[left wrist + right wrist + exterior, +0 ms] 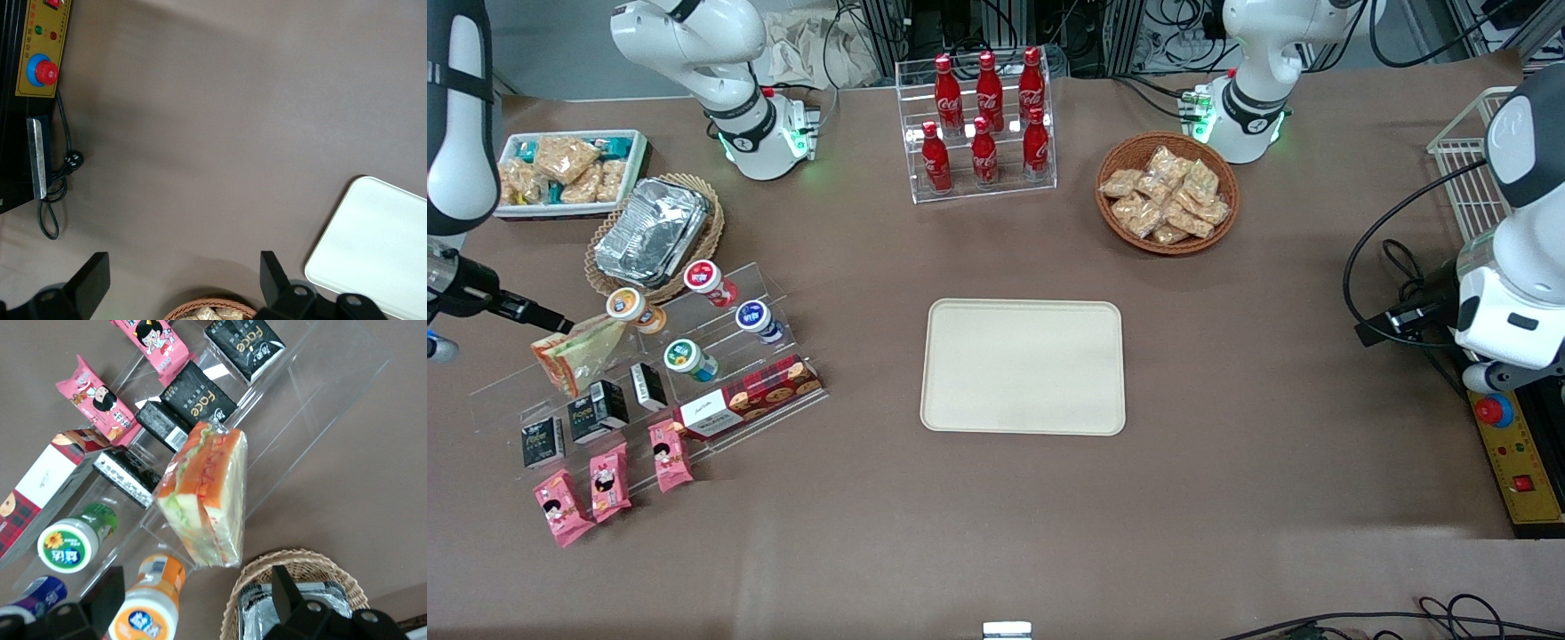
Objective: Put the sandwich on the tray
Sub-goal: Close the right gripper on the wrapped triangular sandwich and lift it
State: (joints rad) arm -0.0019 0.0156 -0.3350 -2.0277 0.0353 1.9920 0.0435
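Note:
The sandwich [580, 353] is a wrapped triangular wedge with orange and green filling. It lies on the top step of a clear acrylic shelf [649, 373] at the working arm's end of the table. My gripper [557, 324] is just above the sandwich, at its end farther from the front camera. In the right wrist view the fingers [107, 597] stand wide apart and empty, with the sandwich [207, 497] just ahead of the gap, not between the pads. The cream tray [1023, 366] lies empty at the table's middle and also shows in the left wrist view [380, 247].
An orange-lidded cup [633, 308] lies beside the sandwich. A wicker basket of foil containers [654, 233] stands close by, farther from the front camera. Black boxes [598, 411] and pink packets [607, 480] sit on lower steps. A cola rack [983, 124] and snack basket [1167, 192] stand farther off.

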